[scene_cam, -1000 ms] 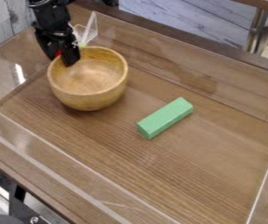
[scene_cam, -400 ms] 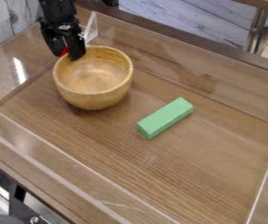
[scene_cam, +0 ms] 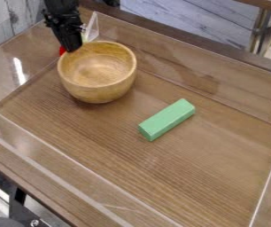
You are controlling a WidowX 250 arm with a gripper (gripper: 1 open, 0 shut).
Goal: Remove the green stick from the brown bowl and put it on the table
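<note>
A: One green stick (scene_cam: 167,120) lies flat on the table (scene_cam: 90,151), to the right of the brown bowl (scene_cam: 97,72) and a bit nearer the camera. It is well apart from the bowl and sits on a slant, its far end pointing up and to the right.

B: And the bowl itself?

A: Upright, in the far left part of the tabletop. I can see down into it, and the wooden floor inside shows bare grain.

B: Where is the gripper (scene_cam: 67,44)?

A: At the far left edge of the bowl, pointing steeply down. Its dark body hangs over the rim there, and the tip sits right at the rim, where a small patch of red-orange shows beside the wood. Whether the tip touches the rim, I cannot tell.

B: Are the fingers spread?

A: No, they look pressed together into one narrow dark point, with no gap to be made out between them. Whether anything is pinched there I cannot say; the view is too small and dark at the tip.

B: Anything else around?

A: A clear plastic edging (scene_cam: 126,188) runs around the tabletop, catching glare on the left and near sides. A small pale, see-through piece stands just behind the bowl, by the arm. Beyond the far edge there is grey flooring, with a table leg at top right.
</note>
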